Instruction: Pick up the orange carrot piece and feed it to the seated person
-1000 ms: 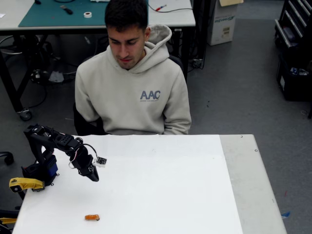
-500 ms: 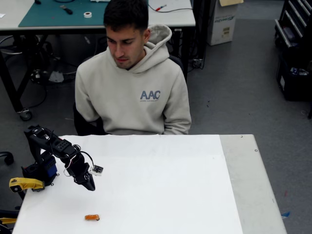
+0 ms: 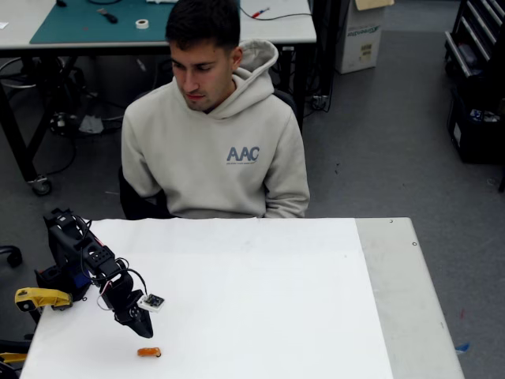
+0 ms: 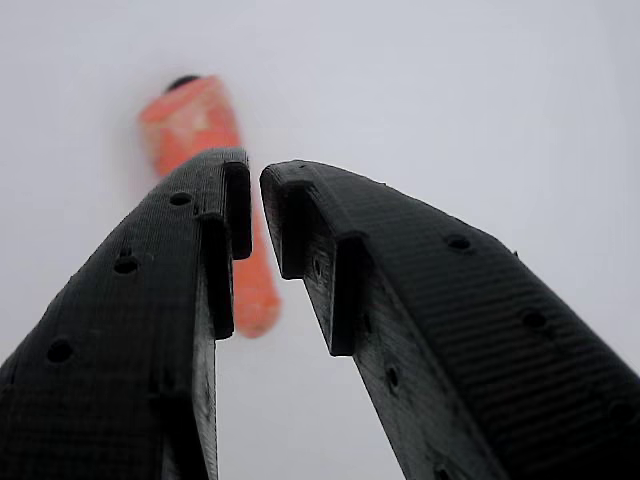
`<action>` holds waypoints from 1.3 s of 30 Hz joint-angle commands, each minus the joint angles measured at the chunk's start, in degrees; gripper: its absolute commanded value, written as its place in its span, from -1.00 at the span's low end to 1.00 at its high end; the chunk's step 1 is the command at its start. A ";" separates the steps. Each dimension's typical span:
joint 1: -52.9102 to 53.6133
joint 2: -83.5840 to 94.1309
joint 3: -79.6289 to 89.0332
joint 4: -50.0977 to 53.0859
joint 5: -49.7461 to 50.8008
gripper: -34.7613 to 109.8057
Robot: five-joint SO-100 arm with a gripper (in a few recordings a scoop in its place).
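1. The black arm [image 3: 87, 260] sits at the left edge of the white surface [image 3: 260, 300] in the fixed view, folded over and reaching down toward the near edge.
2. The fingers [image 3: 144, 330] point down at the surface, tip hanging above it just behind the orange carrot piece [image 3: 149, 352]. Not touching it as far as I can see.
3. The carrot piece lies flat on the surface near the front left corner, long side running left-right in the fixed view.
4. In the wrist view the two black fingers [image 4: 255, 205] are only a narrow slit apart at the tips, nothing between them. The carrot piece [image 4: 200, 130] is blurry beyond them, partly hidden by the left finger, its upper end left of the gap and its lower end showing through it.
5. The seated person [image 3: 213, 134] is at the far side of the surface in a beige AAC hoodie, head tipped down, well apart from the carrot.
6. A yellow part [image 3: 39, 298] sits beside the arm's base at the left edge.
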 commanded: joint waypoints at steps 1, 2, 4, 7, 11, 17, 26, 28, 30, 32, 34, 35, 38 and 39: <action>1.32 2.11 -0.44 -0.70 -0.53 -0.55; 1.32 2.02 -0.09 -0.70 -0.53 -0.55; 1.41 2.02 0.00 -0.62 -0.53 -0.55; 1.67 1.93 0.09 -0.53 -0.53 -0.55; 1.67 0.35 0.62 -0.53 -0.53 -0.55; 1.23 -0.18 0.70 -0.53 -0.53 -0.55; 1.32 -0.18 0.70 -0.53 -0.53 -0.55; 1.14 -0.26 0.70 -0.53 -0.53 -0.55; 1.05 -0.44 0.70 -0.53 -0.88 -0.53; 1.05 -0.62 0.79 -0.53 -2.46 -0.48; 1.14 -0.62 0.88 -0.53 -4.66 -0.42; 1.14 -0.62 0.97 -0.53 -5.71 -0.39; 1.05 -0.62 2.72 -0.53 -8.26 -0.32; 1.05 -0.62 3.78 -0.53 -8.88 -0.30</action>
